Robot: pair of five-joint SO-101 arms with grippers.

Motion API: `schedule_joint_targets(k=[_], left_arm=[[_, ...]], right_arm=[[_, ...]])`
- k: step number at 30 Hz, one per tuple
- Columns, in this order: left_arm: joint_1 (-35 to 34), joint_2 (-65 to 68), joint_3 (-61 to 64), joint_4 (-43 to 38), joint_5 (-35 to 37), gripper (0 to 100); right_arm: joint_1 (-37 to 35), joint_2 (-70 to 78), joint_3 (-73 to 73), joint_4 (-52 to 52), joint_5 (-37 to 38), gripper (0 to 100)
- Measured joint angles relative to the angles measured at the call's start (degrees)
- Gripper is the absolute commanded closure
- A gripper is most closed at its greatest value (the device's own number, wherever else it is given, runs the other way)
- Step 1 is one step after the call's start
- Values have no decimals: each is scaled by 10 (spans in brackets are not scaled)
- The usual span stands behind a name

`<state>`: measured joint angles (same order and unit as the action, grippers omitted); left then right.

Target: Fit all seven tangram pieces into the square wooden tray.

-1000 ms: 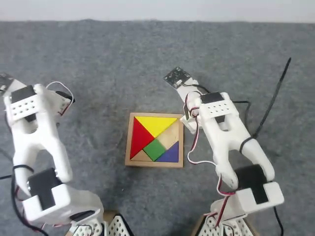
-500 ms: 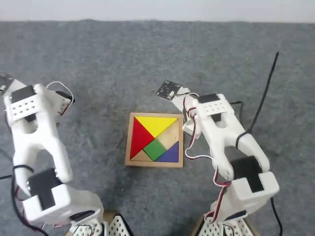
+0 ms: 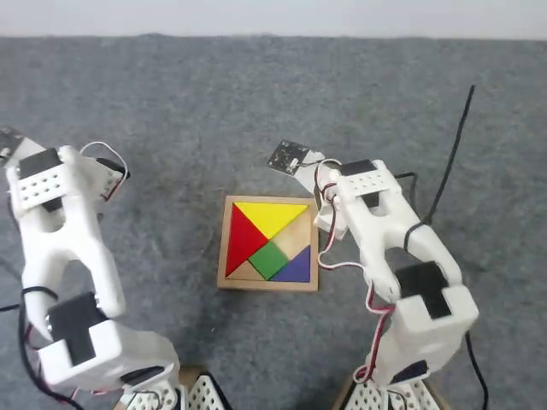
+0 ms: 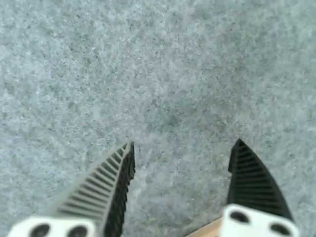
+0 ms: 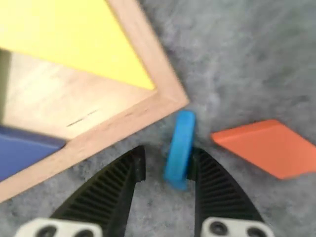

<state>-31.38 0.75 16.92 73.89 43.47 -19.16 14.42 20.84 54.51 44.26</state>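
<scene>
The right pincer (image 5: 168, 154) stood parted around the blue piece (image 5: 179, 143), which was on edge between its jaws and touching one, with the wooden tray (image 5: 98, 134) corner just ahead. Pickup seemed to be the step in hand. Next it needed to clench, lift, and lay the piece into the bare slot (image 5: 64, 94).

In the right wrist view the tray (image 5: 98, 133) is running off the picture's edges, taking part of the yellow piece (image 5: 74, 44) and most of the dark blue piece (image 5: 19, 148) with it, and the orange piece (image 5: 266, 145) is being clipped at one corner. The blue piece (image 5: 180, 148), standing on edge between the right tool's (image 5: 168, 157) fingers, is blurring only slightly, its outline still clear. In the left wrist view a tan sliver (image 4: 207, 228) is peeking in at the edge by the left tool (image 4: 185, 144), too little to tell what it is. In the high view the right arm (image 3: 385, 231) is covering its tool and the bench (image 3: 171, 128) just beside the tray's right rim, the left arm (image 3: 60, 222) is covering its tool too, and both arms' bases are running off the lower edge.
</scene>
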Motion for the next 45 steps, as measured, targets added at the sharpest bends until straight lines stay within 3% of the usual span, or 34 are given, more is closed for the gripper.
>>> schedule_joint_targets(k=[16, 22, 33, 45], left_arm=[[0, 0, 0, 0, 0, 706], [0, 0, 0, 0, 0, 706], [0, 0, 0, 0, 0, 706], [0, 0, 0, 0, 0, 706]], right_arm=[[2, 35, -61, 48, 0, 850], [2, 35, -69, 63, -25, 982], [11, 11, -68, 69, -47, 980], [40, -150, -14, 107, -171, 980]])
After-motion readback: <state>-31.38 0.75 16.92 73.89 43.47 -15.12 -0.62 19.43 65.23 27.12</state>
